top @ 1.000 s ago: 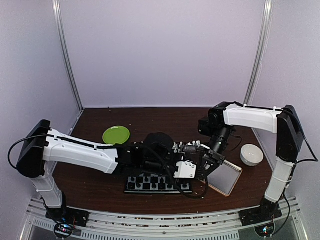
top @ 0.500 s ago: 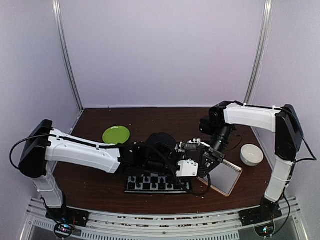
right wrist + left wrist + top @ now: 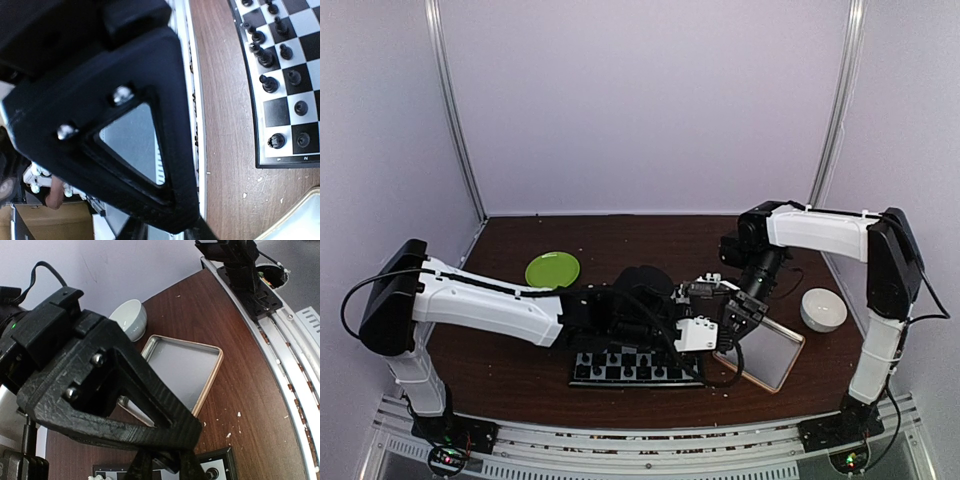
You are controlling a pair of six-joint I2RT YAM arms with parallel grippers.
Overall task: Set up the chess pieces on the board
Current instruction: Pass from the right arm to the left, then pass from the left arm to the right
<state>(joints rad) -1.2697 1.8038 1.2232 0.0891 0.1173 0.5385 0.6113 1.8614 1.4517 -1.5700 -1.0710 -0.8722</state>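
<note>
I see the grey-and-black checkered chessboard (image 3: pixel 620 372) lying on the brown counter (image 3: pixel 500 370), small black chess pieces (image 3: pixel 270 82) lining one edge. My left tool (image 3: pixel 162 469) and right tool (image 3: pixel 165 232) hang near its right end; I cannot tell their opening.

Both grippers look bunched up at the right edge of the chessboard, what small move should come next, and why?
Probably ease the right gripper out over the tray, away from the left gripper. In the top view the two crowd together at the right edge of the board, where black pieces stand close, so whichever places next likely needs room.
</note>
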